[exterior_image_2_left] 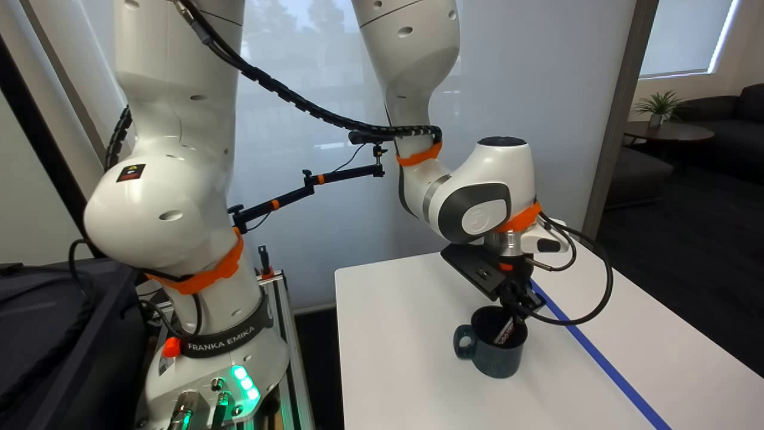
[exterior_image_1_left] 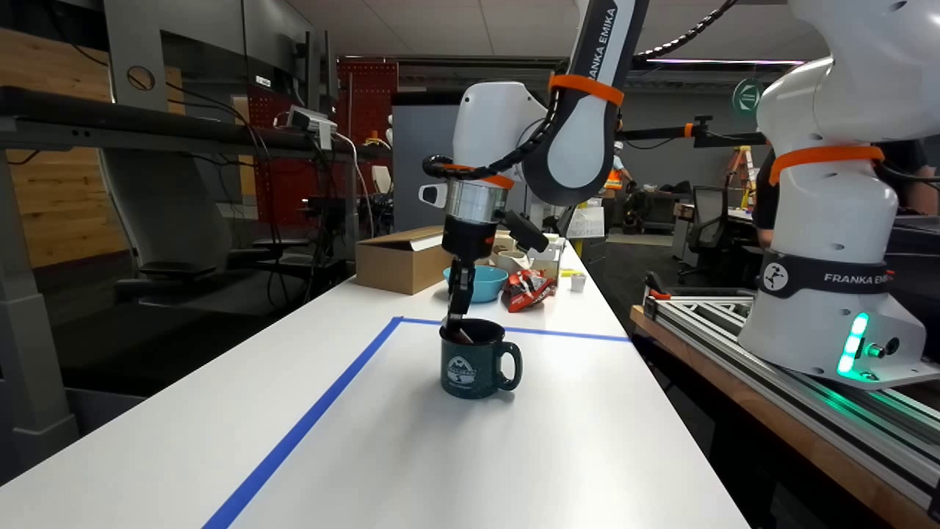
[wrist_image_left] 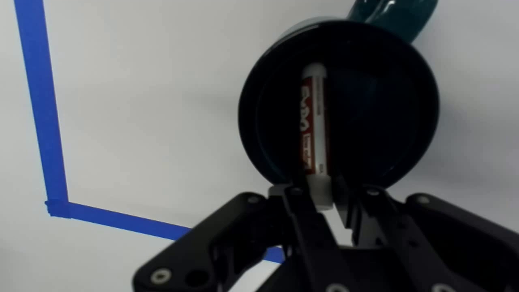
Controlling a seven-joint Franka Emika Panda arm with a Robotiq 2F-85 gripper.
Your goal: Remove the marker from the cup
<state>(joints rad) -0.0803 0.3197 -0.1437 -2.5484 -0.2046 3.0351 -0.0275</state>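
The marker (wrist_image_left: 316,136) leans inside the cup (exterior_image_1_left: 474,367), upper end beside the rim. Jaws: clenched, by the wrist view, on that pale end. Risk one: purchase is near the marker's end, so a lift may let it swivel or slip back. Risk two: the jaws stand close to the rim (contact unconfirmed); a sideways pull might drag or tip the cup on the desk (exterior_image_1_left: 573,448). Not verifiable: where the lower end bears, lost in the dark interior and, in both exterior views, behind the cup wall. Cut off at the wrist view's top edge: the handle (wrist_image_left: 401,19)
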